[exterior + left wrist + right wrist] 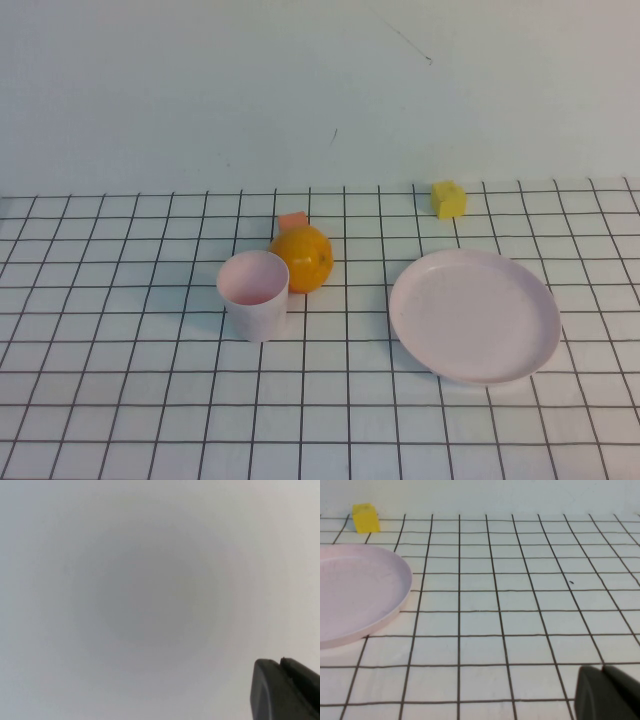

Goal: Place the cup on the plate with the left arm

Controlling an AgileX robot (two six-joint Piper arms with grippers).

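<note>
The pale pink cup stands upright on the gridded table, left of centre, touching or almost touching the orange fruit behind it. The large pale pink plate lies at the right and is empty; it also shows in the right wrist view. Neither arm shows in the high view. My left gripper shows only its dark fingertips, pressed together, against a blank pale surface. My right gripper shows its fingertips pressed together, low over the table to the right of the plate.
A small orange-pink block lies just behind the orange fruit. A yellow cube sits behind the plate near the back wall and also shows in the right wrist view. The pale wall rises at the table's far edge.
</note>
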